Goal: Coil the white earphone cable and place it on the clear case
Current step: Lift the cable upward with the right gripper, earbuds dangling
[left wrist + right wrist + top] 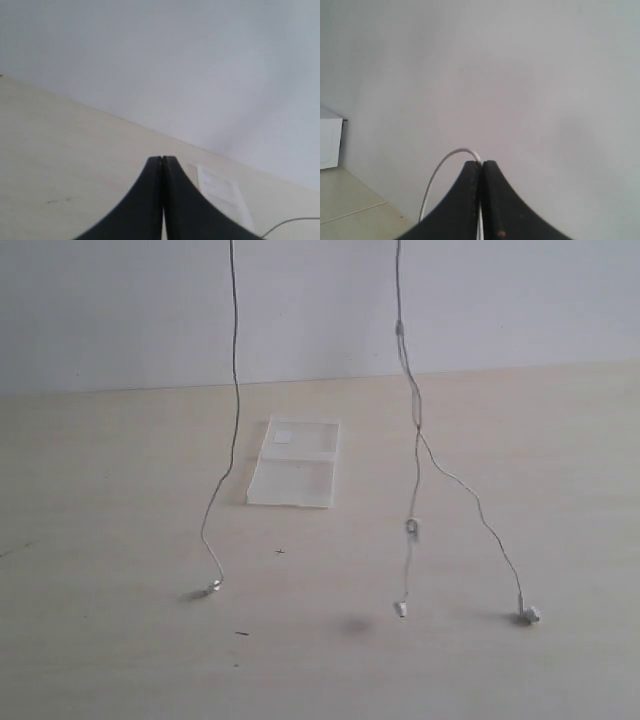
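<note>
Pinching the white earphone cable (236,340), right hand (482,164) dangles it flanking the clear case (295,480).

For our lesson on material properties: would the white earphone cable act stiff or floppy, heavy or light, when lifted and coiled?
Probably very floppy: the white earphone cable hangs from above in loose bends, its earbuds dangling close to the table. Likely light, since it is so thin. It may tangle while coiling, as it splits into two strands.
</note>
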`<state>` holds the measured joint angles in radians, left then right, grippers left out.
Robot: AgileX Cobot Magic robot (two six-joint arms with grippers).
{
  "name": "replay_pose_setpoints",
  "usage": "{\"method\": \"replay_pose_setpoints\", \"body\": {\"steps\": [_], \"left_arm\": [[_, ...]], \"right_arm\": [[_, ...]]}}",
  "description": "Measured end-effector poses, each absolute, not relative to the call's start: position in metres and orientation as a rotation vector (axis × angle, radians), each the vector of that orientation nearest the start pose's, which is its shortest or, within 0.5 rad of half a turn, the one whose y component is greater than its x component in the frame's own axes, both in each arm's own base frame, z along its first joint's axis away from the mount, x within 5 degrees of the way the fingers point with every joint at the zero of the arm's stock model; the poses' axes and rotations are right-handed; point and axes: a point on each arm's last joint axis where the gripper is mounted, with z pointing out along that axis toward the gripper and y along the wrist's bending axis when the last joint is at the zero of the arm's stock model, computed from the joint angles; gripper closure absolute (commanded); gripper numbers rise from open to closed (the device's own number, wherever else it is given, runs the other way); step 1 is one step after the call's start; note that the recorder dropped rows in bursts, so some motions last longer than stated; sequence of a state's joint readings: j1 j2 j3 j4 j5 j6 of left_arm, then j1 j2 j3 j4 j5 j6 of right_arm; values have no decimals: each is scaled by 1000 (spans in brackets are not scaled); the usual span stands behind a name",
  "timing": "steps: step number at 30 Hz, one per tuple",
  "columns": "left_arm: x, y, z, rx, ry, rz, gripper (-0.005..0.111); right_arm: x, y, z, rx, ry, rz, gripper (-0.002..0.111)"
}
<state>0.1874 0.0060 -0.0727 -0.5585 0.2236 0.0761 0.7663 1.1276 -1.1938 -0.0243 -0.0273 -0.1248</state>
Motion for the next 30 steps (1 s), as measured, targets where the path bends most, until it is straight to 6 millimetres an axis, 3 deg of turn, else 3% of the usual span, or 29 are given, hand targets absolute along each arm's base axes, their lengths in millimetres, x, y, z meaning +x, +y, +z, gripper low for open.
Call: {"method": "replay_pose_setpoints", "body": {"steps": [6,12,19,21,25,30], "left_arm": [[51,-5,232,-449,1534,-394,107],[51,-5,235,-451,1526,-407,107],[51,-8,234,-451,1547,-454,107],[50,-17,231,-370,1604,-498,107],[47,-43,238,55,1586,-580,107],[68,-44,237,53,1677,-676,107]], "right_arm": [[169,163,511,-615,1242,509,108],[161,154,533,-618,1253,504,108],[165,157,531,-642,1277,476,108],[172,161,527,-648,1300,459,108],[191,163,517,-634,1350,417,108],[191,162,519,-627,1355,423,108]]}}
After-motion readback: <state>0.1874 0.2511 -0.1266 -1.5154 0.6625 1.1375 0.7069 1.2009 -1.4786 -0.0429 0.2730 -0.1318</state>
